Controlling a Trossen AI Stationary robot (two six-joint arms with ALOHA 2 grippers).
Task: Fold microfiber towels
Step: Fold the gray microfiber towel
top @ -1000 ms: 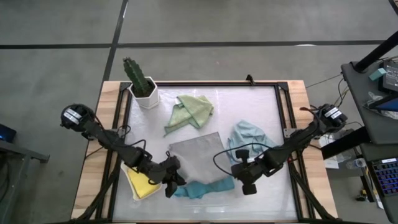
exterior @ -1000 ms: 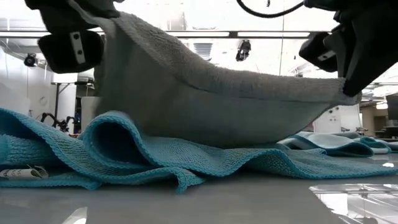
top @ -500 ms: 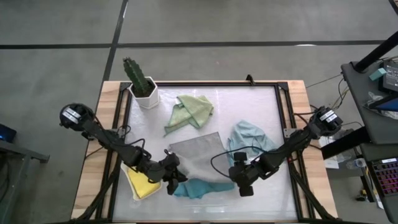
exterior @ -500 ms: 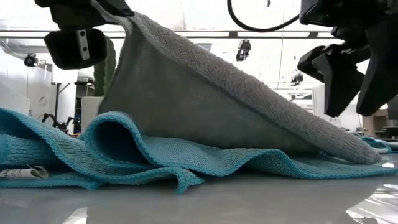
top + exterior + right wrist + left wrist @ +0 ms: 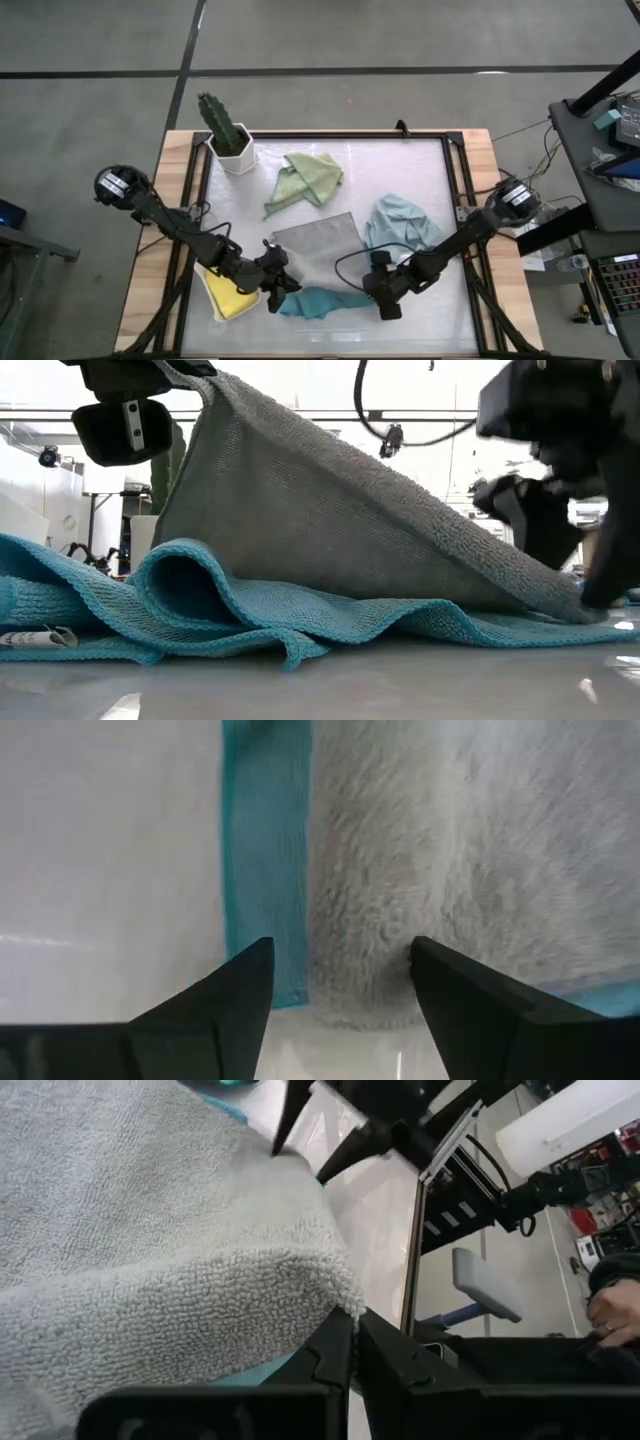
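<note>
A grey towel (image 5: 318, 248) lies over a teal towel (image 5: 322, 301) near the table's front edge. My left gripper (image 5: 283, 288) is shut on the grey towel's near left corner and keeps it raised. From there the cloth (image 5: 330, 520) slopes down to its near right corner (image 5: 585, 612), which rests on the teal towel (image 5: 250, 610). My right gripper (image 5: 384, 304) is open just above that corner, one finger on each side of it (image 5: 365, 985); whether it touches the cloth I cannot tell. My left gripper pinches the grey towel's near left corner (image 5: 335, 1295) between its two fingers (image 5: 335, 1345). It comes from the table's left, slanting a little downward. The corner is lifted clear and the cloth runs down from it in a smooth slope onto the teal towel.
A yellow towel (image 5: 228, 296) lies under my left arm. A sage green towel (image 5: 306, 178) and a pale blue towel (image 5: 402, 224) lie farther back. A cactus in a white pot (image 5: 230, 140) stands at the far left corner. A black frame (image 5: 455, 190) borders the work surface.
My right gripper has opened and let go of the grey towel's near right corner, which has dropped onto the teal towel. The gripper has then sunk toward that corner and shifted slightly to the left. The grey towel now slopes down from my left gripper, no longer hanging between the two.
</note>
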